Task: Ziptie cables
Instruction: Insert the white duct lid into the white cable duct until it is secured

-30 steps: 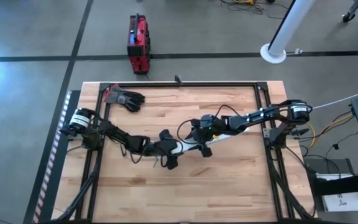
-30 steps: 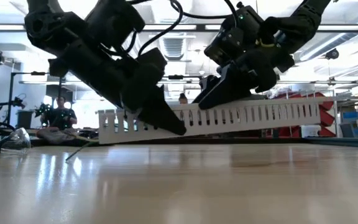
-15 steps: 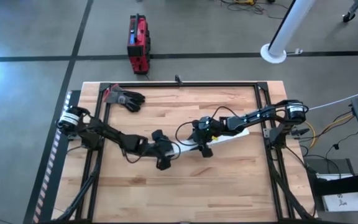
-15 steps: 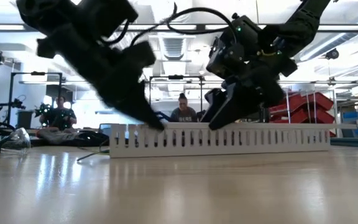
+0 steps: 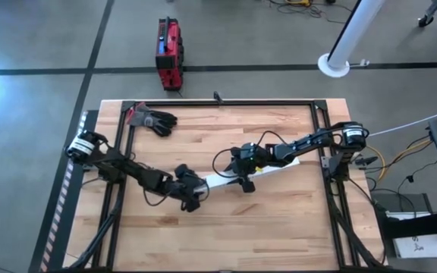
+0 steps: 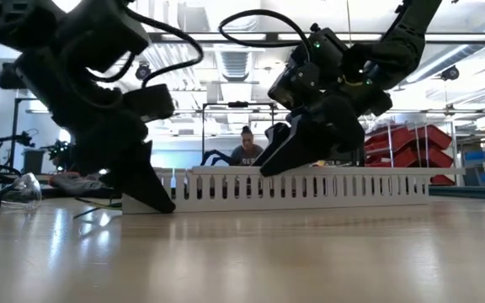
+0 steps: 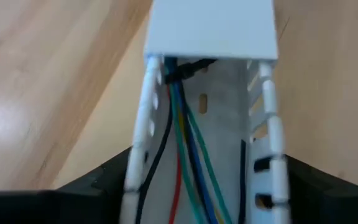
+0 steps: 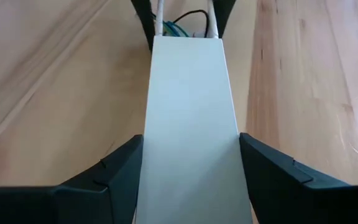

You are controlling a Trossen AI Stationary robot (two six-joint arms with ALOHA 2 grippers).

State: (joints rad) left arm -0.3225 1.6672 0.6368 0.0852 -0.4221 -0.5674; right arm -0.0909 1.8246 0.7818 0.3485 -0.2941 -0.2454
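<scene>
The thin green, red and dark cables (image 7: 185, 155) lie inside the long white slotted plastic channel (image 6: 310, 189) at mid-table. The left gripper (image 5: 192, 193) straddles its left end, fingers spread; the right gripper (image 5: 243, 178) straddles the flat white lid (image 8: 191, 124), fingers apart. A black glove (image 5: 156, 120) lies far left.

I see the surface (image 5: 226, 227) as pale wooden planks with visible grain and a smooth finish that throws a soft sheen in the low view. The slotted channel (image 6: 310, 188) looks like matt white plastic, its flat lid (image 8: 188, 124) smooth and plain, and the cables (image 7: 188, 155) inside it wear slick green, red, blue and dark plastic sleeves. Both my pincers, left pincer (image 7: 185, 205) and right pincer (image 8: 188, 180), have dark matt fingers with hard moulded edges.
</scene>
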